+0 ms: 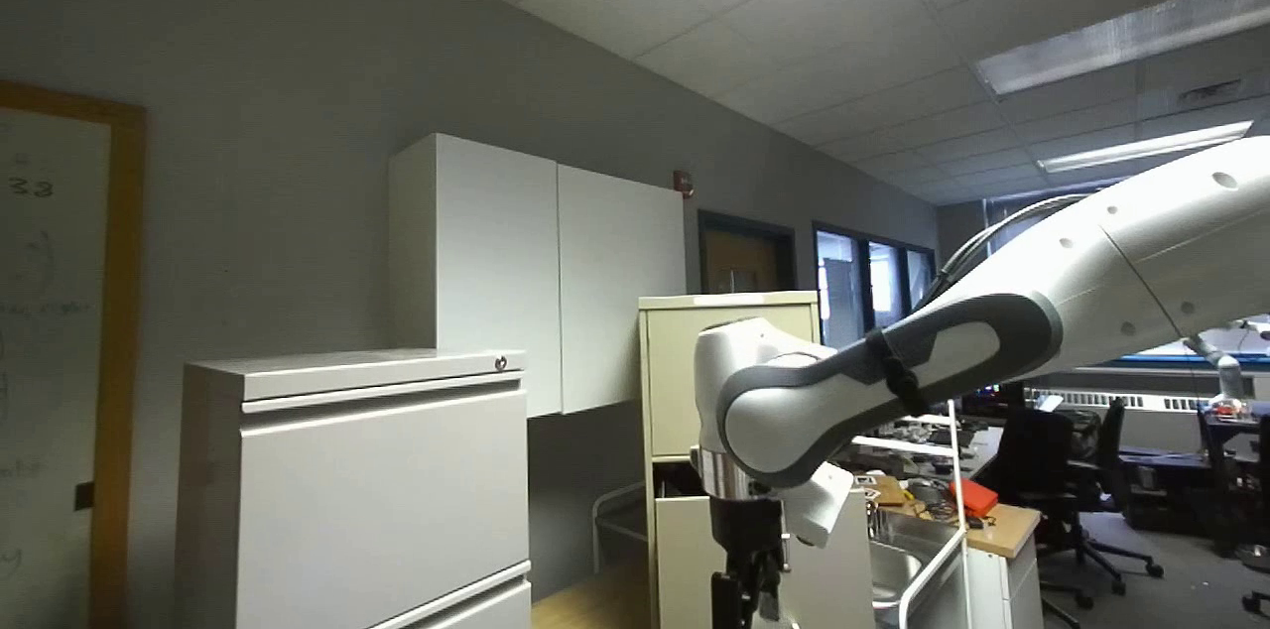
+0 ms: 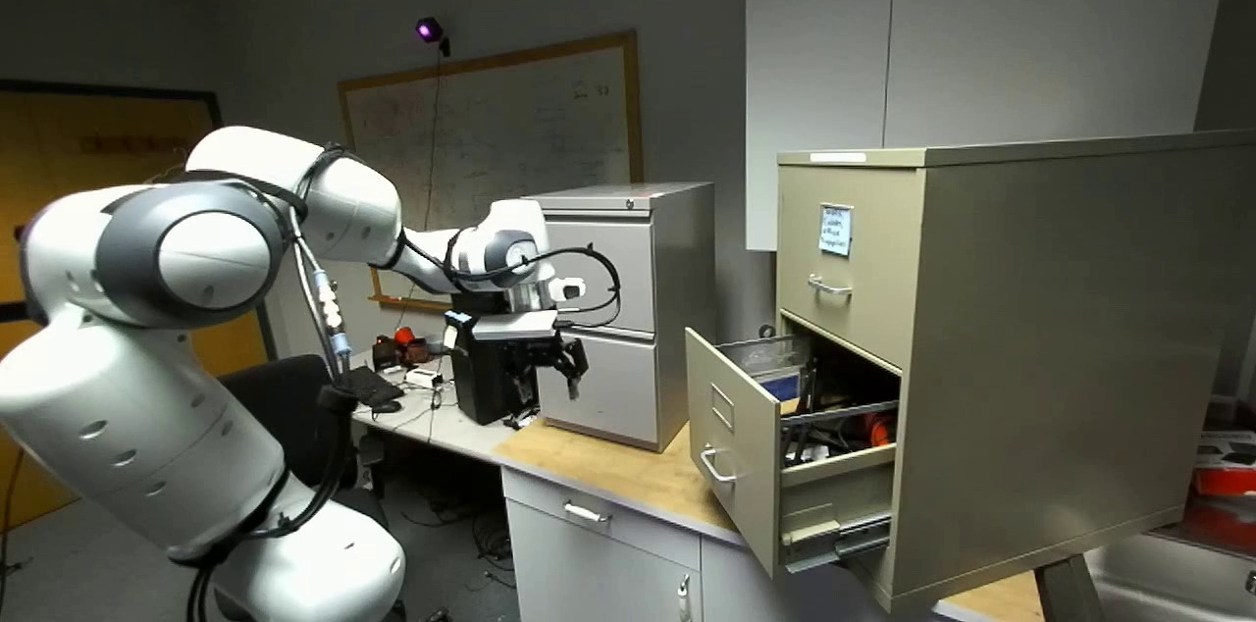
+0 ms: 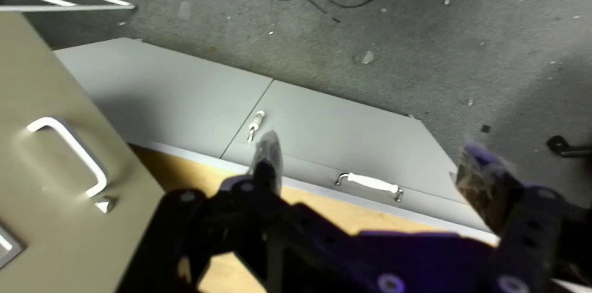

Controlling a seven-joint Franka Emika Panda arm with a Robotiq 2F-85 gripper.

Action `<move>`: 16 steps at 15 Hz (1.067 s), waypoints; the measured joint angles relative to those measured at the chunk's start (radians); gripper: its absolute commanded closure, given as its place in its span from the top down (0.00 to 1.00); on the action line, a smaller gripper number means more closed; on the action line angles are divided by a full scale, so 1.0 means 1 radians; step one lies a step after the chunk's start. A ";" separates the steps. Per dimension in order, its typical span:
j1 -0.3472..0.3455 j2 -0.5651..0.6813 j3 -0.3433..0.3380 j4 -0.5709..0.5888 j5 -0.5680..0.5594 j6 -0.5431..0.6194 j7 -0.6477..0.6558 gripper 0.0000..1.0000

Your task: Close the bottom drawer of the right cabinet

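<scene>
The beige right cabinet (image 2: 1060, 337) stands on the counter; its upper part shows in an exterior view (image 1: 729, 341). Its bottom drawer (image 2: 751, 475) is pulled out, with tools and loose items inside. The drawer front has a silver handle and an empty label frame. The front also fills the left of the wrist view (image 3: 60, 191). The top drawer (image 2: 852, 279) is shut and bears a label. My gripper (image 3: 374, 159) is open and empty, beside the drawer front and apart from it. It also shows in both exterior views (image 2: 569, 369) (image 1: 746, 594).
A grey-white cabinet (image 2: 687, 308) stands on the wooden counter (image 2: 608, 465), behind the gripper. Grey base cupboards with white handles (image 3: 372, 182) are below. White wall cupboards (image 2: 1060, 53) hang above. A sink (image 2: 1168, 583) is beside the beige cabinet.
</scene>
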 measured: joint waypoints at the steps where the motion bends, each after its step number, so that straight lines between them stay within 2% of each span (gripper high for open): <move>1: -0.010 0.015 0.017 -0.004 -0.056 0.041 0.031 0.74; 2: -0.020 0.033 0.035 -0.009 -0.116 0.086 0.065 0.68; 4: -0.043 0.081 0.068 -0.016 -0.253 0.180 0.150 0.50; 7: -0.093 0.172 0.110 -0.019 -0.500 0.329 0.305 0.27; 9: -0.160 0.229 0.150 -0.010 -0.677 0.415 0.388 0.12; 11: -0.238 0.280 0.190 0.019 -0.856 0.470 0.456 0.00; 14: -0.319 0.344 0.210 0.099 -1.123 0.499 0.543 0.00; 16: -0.328 0.391 0.186 0.170 -1.292 0.501 0.609 0.00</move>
